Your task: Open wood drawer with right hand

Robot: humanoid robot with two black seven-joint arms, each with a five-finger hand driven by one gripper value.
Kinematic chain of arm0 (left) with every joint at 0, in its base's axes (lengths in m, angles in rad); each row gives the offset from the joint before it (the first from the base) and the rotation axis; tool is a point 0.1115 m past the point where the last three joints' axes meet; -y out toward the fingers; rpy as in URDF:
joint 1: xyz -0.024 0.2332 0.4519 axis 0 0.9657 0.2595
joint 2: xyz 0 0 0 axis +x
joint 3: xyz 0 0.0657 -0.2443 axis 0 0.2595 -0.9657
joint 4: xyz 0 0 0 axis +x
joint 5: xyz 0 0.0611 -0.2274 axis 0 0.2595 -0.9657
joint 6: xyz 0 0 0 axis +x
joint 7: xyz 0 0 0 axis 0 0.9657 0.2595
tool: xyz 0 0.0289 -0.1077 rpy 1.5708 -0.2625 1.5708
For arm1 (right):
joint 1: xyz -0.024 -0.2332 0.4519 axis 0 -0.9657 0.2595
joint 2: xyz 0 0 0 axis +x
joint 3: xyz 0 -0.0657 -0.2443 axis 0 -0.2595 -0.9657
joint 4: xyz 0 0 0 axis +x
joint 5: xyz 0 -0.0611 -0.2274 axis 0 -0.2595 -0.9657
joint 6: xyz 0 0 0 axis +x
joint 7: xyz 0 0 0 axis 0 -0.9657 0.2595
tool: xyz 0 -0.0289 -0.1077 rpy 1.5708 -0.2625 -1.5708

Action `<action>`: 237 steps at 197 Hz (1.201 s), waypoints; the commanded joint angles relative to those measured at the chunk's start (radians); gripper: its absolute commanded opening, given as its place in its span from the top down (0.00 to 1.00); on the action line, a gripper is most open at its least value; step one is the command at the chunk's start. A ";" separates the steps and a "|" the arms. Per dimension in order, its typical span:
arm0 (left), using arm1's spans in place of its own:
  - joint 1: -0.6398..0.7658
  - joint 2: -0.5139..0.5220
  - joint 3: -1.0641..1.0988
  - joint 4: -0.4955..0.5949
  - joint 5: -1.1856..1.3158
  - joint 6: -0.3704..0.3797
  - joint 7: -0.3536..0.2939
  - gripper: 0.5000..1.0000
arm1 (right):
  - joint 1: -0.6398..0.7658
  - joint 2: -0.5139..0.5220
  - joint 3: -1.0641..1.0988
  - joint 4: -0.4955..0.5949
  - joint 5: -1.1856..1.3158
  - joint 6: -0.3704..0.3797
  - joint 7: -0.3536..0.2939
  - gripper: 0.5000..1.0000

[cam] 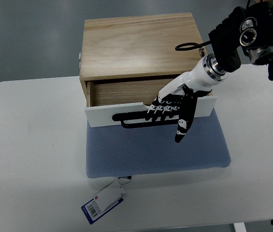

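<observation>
The light plywood box with a single white-fronted drawer [146, 112] stands at the far middle of the white surface [30, 145], its front edge resting on a blue-grey fabric mat [156, 152]. The drawer is already pulled out a little way, so a strip of its wooden inside shows behind the white front panel. The right hand [168, 108], black and white with jointed fingers [161, 110], comes in from the upper right; its fingers are curled into the long black slot handle [131, 118] in the front panel, hooked on it, while one digit points down over the mat.

The box looks stiff and fairly light, so it may slide toward the robot rather than let the drawer run; the mat probably adds grip under it. The slot is the natural place to hold, pulled straight outward, near its middle so the drawer does not skew.

The surface is smooth and roomy in front. A blue and white paper tag [102, 200] lies near the front edge, below the mat, out of the drawer's path. The left arm does not show.
</observation>
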 commanded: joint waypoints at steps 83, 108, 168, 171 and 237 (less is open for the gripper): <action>0.000 0.000 0.000 0.000 0.000 0.000 0.000 0.00 | 0.104 -0.084 0.018 0.002 -0.003 0.044 0.000 0.15; 0.000 0.000 0.000 0.000 0.000 0.000 0.000 0.00 | 0.129 -0.141 0.064 0.000 -0.001 0.064 0.001 0.14; 0.000 0.000 0.000 0.000 0.000 0.000 0.000 0.00 | 0.067 -0.391 0.230 -0.070 0.048 0.047 0.000 0.14; 0.000 0.000 0.000 0.000 0.000 0.000 0.000 0.00 | 0.067 -0.391 0.230 -0.070 0.048 0.047 0.000 0.14; 0.000 0.000 0.000 0.000 0.000 0.000 0.000 0.00 | -0.555 -0.583 0.870 -0.231 0.057 -0.239 0.005 0.15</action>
